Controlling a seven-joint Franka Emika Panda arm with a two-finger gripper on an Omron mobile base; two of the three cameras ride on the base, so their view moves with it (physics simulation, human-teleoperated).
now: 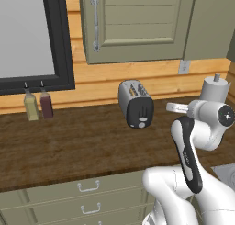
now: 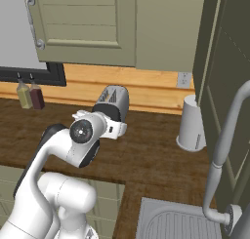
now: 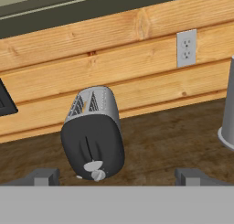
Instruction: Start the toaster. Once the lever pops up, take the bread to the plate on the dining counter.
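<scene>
Hand (image 3: pixel 116 175) open, level, facing toaster (image 3: pixel 93 134); apparently not touching.

Bare worktop (image 1: pixel 82 146) lies before the toaster (image 1: pixel 136 103); canister (image 2: pixel 192 123) stands well apart.

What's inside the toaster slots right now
The toaster shows two slots on top with wire guides. Whether bread sits down inside cannot be seen; the slot depths are hidden.
</scene>
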